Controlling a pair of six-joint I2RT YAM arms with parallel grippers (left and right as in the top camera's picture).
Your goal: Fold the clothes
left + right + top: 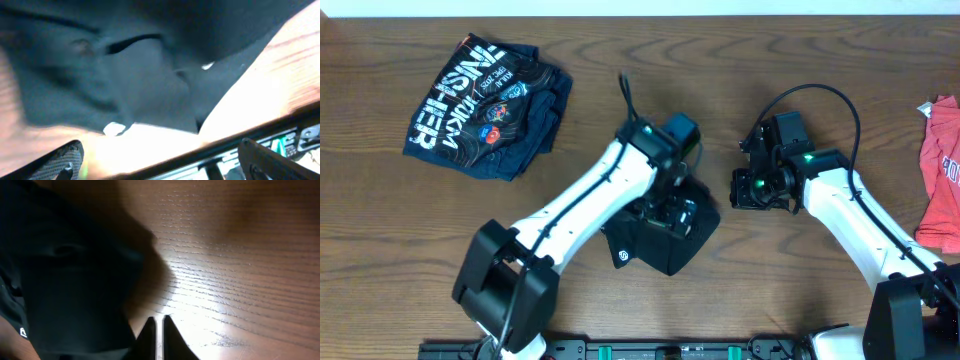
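The black shirt (648,255) lies folded at centre, near side; left gripper (162,161) hovers over it, jaws wide, empty; right gripper (156,327) sits pinched shut, empty, just right of it. A shallow pinch could drag one layer and undo the fold.

The left gripper (672,213) hides part of the black T-shirt (655,252) beneath it. Well beyond the right gripper (752,190), the red garment (940,170) is cut off by the picture's edge. The left wrist view is blurred.
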